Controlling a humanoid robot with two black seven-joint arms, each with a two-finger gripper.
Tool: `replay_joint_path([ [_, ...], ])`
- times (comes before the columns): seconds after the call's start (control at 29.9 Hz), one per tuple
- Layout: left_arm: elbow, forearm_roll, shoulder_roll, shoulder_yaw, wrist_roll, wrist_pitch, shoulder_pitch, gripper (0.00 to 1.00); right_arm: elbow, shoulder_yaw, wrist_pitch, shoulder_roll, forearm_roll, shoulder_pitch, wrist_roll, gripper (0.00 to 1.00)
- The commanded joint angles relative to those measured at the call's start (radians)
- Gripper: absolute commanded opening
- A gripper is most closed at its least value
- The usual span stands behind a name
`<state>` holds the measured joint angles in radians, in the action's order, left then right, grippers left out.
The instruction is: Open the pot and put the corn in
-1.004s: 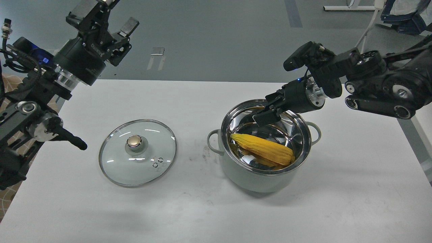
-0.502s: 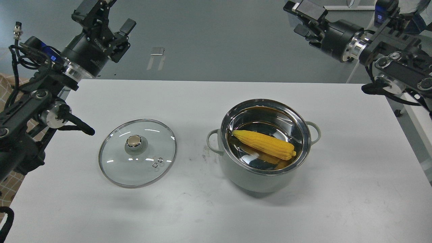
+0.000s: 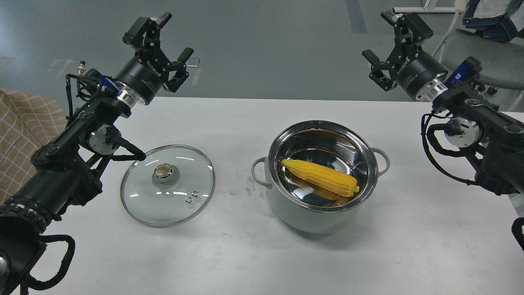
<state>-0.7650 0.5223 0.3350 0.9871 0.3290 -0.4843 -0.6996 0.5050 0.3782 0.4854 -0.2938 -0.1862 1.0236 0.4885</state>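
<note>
The pale grey-green pot (image 3: pixel 294 213) with a shiny steel interior stands open on the white table, right of centre. The yellow corn cob (image 3: pixel 319 177) lies inside it, pointed end to the left. My left gripper (image 3: pixel 172 37) is open and empty, raised above the table's far left edge. My right gripper (image 3: pixel 389 35) is open and empty, raised above the table's far right edge. Both are well away from the pot.
The round glass lid (image 3: pixel 168 184) with a brass-coloured knob lies flat on the white table (image 3: pixel 229 254) left of the pot. A checked cloth (image 3: pixel 24 135) sits at the far left. A chair (image 3: pixel 483 53) stands behind at the right.
My right gripper has risen out of the pot, leaving the corn inside, and drawn back to the far right. My left arm has shifted right and lowered a little.
</note>
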Motion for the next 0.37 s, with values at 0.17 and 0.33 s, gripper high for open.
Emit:
replay_joint_path([
  [0.17,0.038,-0.018,-0.042,0.001,0.001,-0.004,0.002,0.97,-0.022,0.062,0.003,0.044,0.002,-0.063,0.000,1.00],
  [0.33,0.036,-0.019,-0.053,0.001,0.009,-0.004,0.000,0.98,-0.013,0.068,0.003,0.039,0.002,-0.068,0.000,1.00],
])
